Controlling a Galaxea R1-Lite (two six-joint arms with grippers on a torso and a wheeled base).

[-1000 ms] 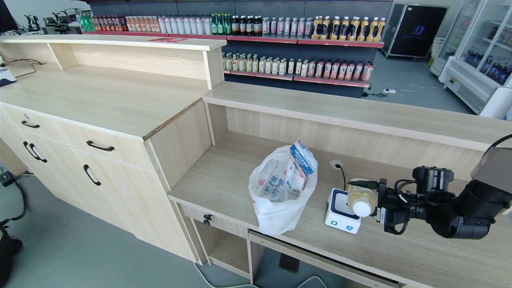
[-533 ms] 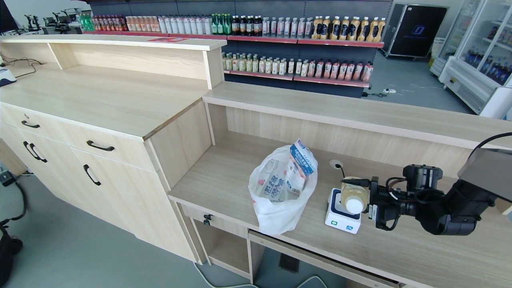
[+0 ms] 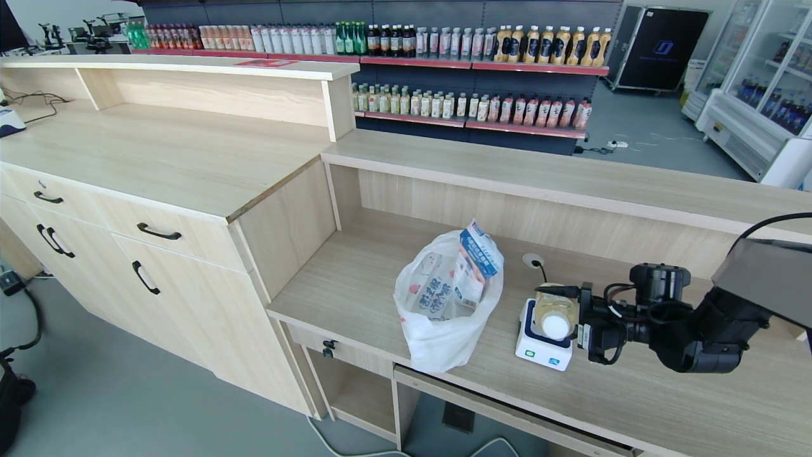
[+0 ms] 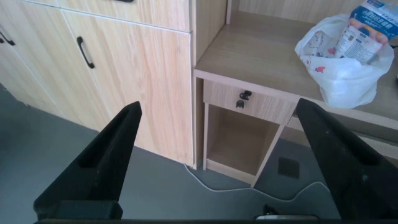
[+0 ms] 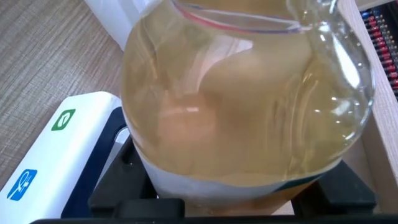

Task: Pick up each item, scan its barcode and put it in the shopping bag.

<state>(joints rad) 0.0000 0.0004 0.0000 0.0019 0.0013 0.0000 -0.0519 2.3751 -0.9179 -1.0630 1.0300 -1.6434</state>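
Fingers (image 3: pixel 561 291) of the right gripper (image 3: pixel 559 310) clamp a bottle (image 3: pixel 554 318) from opposite sides. Fingers (image 4: pixel 93 168) of the left gripper (image 4: pixel 214 158) are spread wide with nothing between them. That gripper hangs over the floor in front of the cabinet, well apart from the task items. The wooden surface (image 3: pixel 355 285) is a recessed counter level below a raised ledge. The white plastic shopping bag (image 3: pixel 438 343) stands near its front edge, mouth open upward, with printed cartons (image 3: pixel 477 257) upright inside and projecting above the rim. The scanner (image 3: pixel 539 346), a white block with a dark upper window, sits on the surface just beside the bag, on the robot's right of it. Its cable runs to a round port in the surface behind. The bottle is clear, holds pale yellow liquid (image 5: pixel 249 112) and has a white cap. It lies horizontal over the scanner window, cap end pointing toward the counter's front edge. Whether the bottle touches the scanner cannot be determined.
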